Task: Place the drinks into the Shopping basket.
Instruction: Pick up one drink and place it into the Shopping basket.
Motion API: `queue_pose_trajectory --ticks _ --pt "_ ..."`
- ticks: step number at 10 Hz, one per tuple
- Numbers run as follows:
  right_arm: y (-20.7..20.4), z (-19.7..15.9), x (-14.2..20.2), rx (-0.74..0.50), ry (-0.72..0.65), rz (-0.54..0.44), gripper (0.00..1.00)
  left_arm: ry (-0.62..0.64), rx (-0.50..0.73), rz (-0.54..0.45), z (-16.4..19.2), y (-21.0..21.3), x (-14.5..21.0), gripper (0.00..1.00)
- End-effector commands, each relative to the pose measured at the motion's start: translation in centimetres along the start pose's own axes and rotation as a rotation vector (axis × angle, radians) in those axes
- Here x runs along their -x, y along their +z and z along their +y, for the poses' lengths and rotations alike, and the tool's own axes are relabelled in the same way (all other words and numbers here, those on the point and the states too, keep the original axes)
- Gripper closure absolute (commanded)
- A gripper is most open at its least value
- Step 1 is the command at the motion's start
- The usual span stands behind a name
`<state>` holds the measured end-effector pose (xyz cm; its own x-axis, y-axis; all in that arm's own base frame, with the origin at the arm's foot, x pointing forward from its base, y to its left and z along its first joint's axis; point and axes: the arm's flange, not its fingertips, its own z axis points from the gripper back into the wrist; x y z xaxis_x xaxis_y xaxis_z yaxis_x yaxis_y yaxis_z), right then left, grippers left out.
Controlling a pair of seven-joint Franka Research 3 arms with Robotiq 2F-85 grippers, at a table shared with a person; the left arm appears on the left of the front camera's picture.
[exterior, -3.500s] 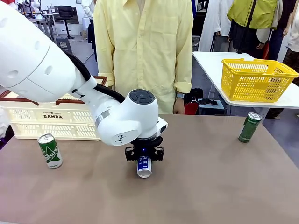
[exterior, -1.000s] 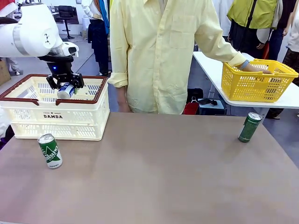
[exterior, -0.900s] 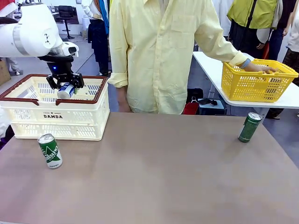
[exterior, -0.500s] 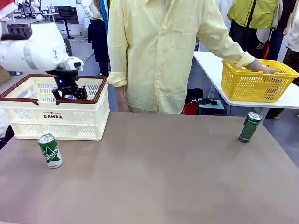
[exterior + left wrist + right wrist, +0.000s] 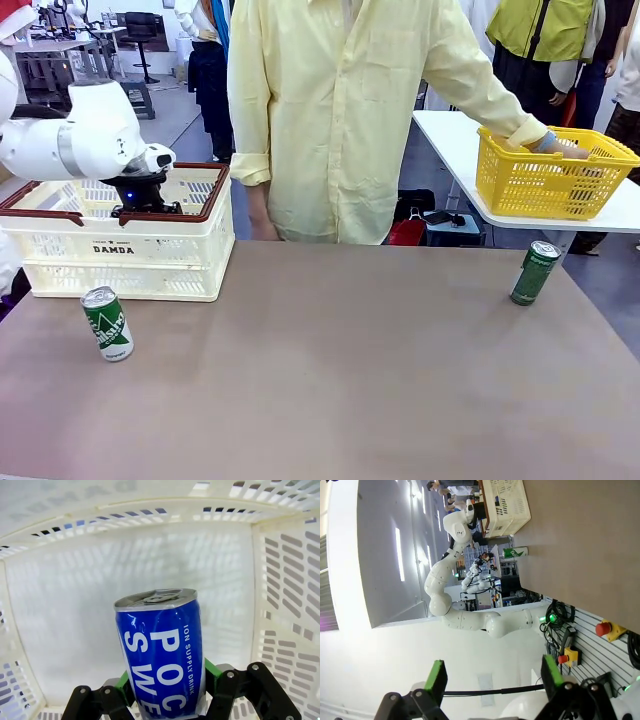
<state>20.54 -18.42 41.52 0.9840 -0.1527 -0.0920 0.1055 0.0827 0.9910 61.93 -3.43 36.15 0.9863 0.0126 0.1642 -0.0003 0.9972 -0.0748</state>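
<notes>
My left gripper (image 5: 147, 207) reaches down inside the cream-white Shopping basket (image 5: 120, 262), its fingers hidden behind the brown-red rim. In the left wrist view the left gripper (image 5: 167, 692) is shut on a blue-and-white can (image 5: 162, 650), held on its side between the green pads just above the basket's floor (image 5: 100, 580). A green-and-white can (image 5: 107, 323) stands on the table in front of the basket. A slim dark green can (image 5: 535, 272) stands at the far right. The right gripper (image 5: 492, 677) is open and holds nothing, well away from the basket (image 5: 507, 502).
A person in a yellow shirt (image 5: 340, 120) stands at the far side, one hand on a yellow mesh basket (image 5: 555, 175) on a white side table. The brown tabletop (image 5: 340, 370) is bare between the two cans.
My left gripper has come down from above the rim into the Shopping basket with the blue-and-white can still in it. The two cans on the table have not moved.
</notes>
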Motion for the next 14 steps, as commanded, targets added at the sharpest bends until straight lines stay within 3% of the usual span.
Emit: queue_pose_trajectory --ticks 1,2,3,4,5,8,11,13,14 --pt "0.1 0.2 0.0 -0.002 0.006 0.003 0.0 0.002 0.016 -0.031 0.1 0.9 0.9 1.0" --pt "0.1 0.2 0.0 -0.002 0.006 0.003 0.0 -0.001 0.015 -0.015 -0.1 0.7 0.7 1.0" --pt "0.1 0.2 0.0 -0.002 0.006 0.003 0.0 -0.005 0.015 -0.002 -0.1 0.5 0.5 0.8" --pt "0.1 0.2 0.0 -0.002 0.006 0.003 0.0 -0.017 0.028 0.012 -0.1 0.4 0.5 0.24" --pt "0.1 0.2 0.0 -0.002 0.006 0.003 0.0 -0.013 0.037 0.013 -0.1 0.5 0.6 0.0" --pt "0.1 0.2 0.0 -0.002 0.006 0.003 0.0 -0.015 0.047 -0.028 0.5 2.2 0.7 0.0" --pt "0.1 0.2 0.0 -0.002 0.006 0.003 0.0 0.009 0.098 -0.089 4.6 12.1 0.1 0.0" --pt "0.1 0.2 0.0 -0.002 0.006 0.003 0.0 -0.002 0.377 -0.089 9.5 21.1 1.7 0.0" --pt "0.1 0.2 0.0 -0.002 0.006 0.003 0.0 -0.026 0.627 -0.11 12.9 24.8 3.9 0.0"
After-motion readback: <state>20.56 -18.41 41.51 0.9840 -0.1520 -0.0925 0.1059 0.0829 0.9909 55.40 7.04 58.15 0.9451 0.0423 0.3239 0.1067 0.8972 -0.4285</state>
